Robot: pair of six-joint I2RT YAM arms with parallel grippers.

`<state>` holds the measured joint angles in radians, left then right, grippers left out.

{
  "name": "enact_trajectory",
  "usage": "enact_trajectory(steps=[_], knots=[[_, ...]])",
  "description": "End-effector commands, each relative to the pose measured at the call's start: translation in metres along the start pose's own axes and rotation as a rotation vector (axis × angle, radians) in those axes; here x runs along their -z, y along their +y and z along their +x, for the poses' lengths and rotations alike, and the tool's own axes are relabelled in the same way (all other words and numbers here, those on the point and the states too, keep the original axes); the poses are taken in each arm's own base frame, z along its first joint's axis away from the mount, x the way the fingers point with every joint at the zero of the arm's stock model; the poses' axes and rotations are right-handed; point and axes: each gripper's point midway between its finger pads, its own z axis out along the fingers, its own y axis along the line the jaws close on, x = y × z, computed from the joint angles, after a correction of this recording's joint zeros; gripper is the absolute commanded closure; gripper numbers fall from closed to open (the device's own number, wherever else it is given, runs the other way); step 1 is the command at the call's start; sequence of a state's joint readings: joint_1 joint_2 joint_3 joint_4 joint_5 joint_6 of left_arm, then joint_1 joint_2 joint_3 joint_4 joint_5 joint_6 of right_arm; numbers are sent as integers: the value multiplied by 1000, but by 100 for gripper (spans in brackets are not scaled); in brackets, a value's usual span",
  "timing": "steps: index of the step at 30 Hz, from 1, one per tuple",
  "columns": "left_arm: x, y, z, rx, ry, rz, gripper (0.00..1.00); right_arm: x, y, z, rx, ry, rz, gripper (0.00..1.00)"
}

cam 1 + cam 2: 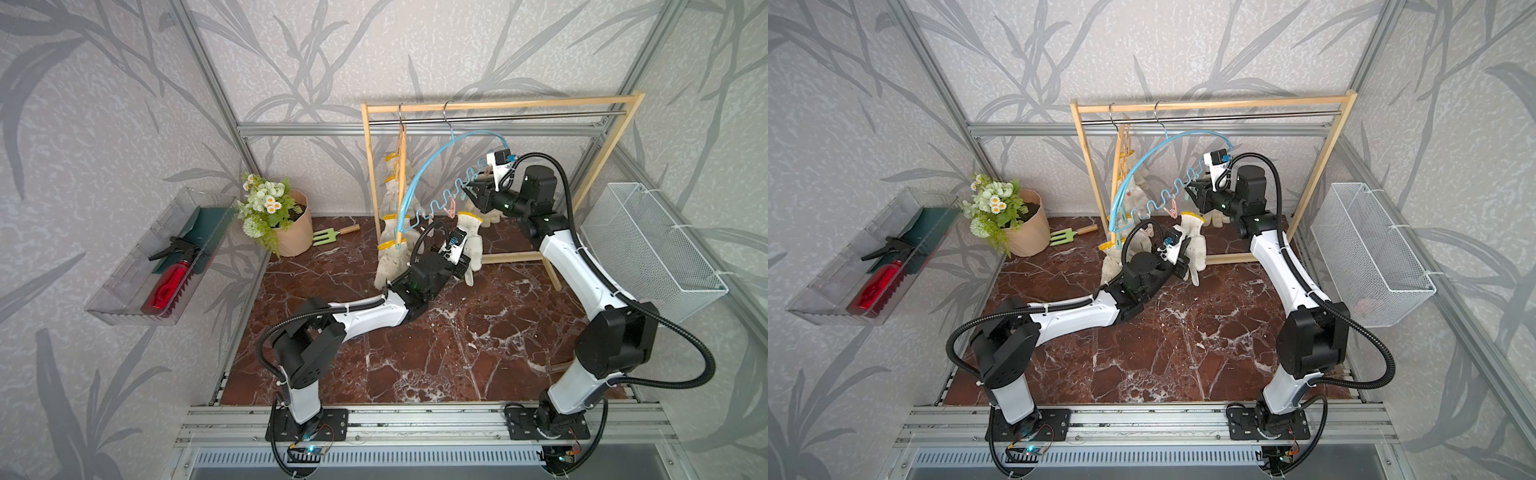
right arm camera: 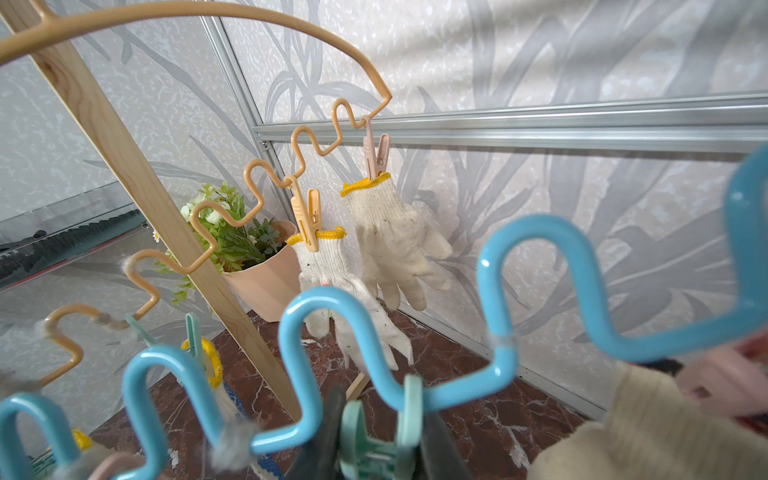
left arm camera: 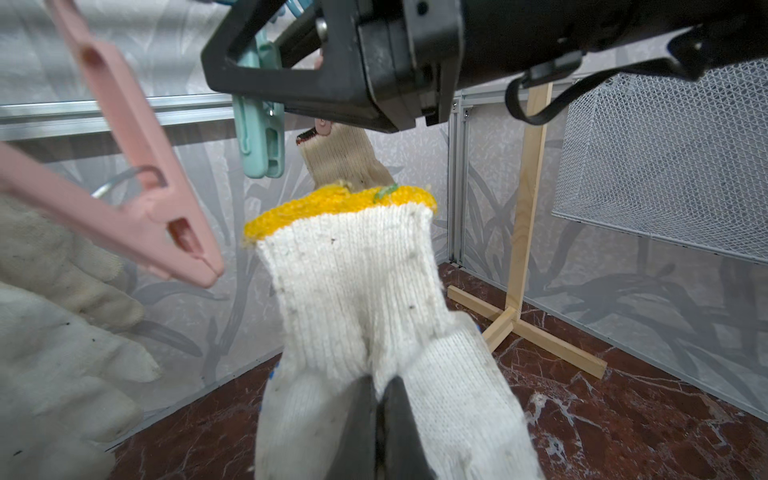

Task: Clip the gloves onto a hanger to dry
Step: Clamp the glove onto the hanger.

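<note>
My left gripper [image 3: 379, 390] is shut on a white glove [image 3: 357, 282] and holds it upright, yellow cuff on top; both top views show this glove [image 1: 471, 245] [image 1: 1194, 245] just below the blue wavy hanger [image 1: 428, 166]. My right gripper [image 2: 378, 415] is part open around a green clip [image 2: 374, 436] that hangs on the blue hanger [image 2: 498, 291]. The green clip [image 3: 259, 137] hangs a little above and beside the held cuff. A pink clip [image 3: 158, 216] hangs close by. Another glove [image 3: 340, 158] hangs behind. Several gloves [image 2: 390, 237] are clipped to the orange hanger [image 2: 316, 141].
Both hangers hang on a wooden rack [image 1: 498, 106], whose foot [image 1: 519, 257] lies on the marble floor. A flower pot [image 1: 286, 224] and green garden fork [image 1: 332, 235] stand at the back left. A clear tray [image 1: 124, 291] is on the left wall, a wire basket [image 1: 648, 245] on the right.
</note>
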<state>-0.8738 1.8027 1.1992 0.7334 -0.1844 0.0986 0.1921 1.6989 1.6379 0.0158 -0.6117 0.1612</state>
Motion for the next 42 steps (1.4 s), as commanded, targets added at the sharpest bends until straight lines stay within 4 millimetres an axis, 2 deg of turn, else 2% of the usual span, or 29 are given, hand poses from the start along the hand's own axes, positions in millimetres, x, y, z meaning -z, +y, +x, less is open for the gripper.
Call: enact_trajectory(steps=[1, 11, 15, 26, 42], knots=[[-5, 3, -9, 3, -35, 38, 100, 12, 18, -27, 47, -74, -34, 74], [-20, 25, 11, -5, 23, 23, 100, 10, 16, -21, 41, -64, -34, 74], [-26, 32, 12, -11, 22, 10, 100, 9, 15, -19, 37, -59, -36, 75], [-35, 37, -14, -21, -38, 9, 100, 7, 13, -14, 33, -50, -35, 77], [-40, 39, -38, -15, -104, -3, 100, 5, 13, -11, 19, -47, -42, 77]])
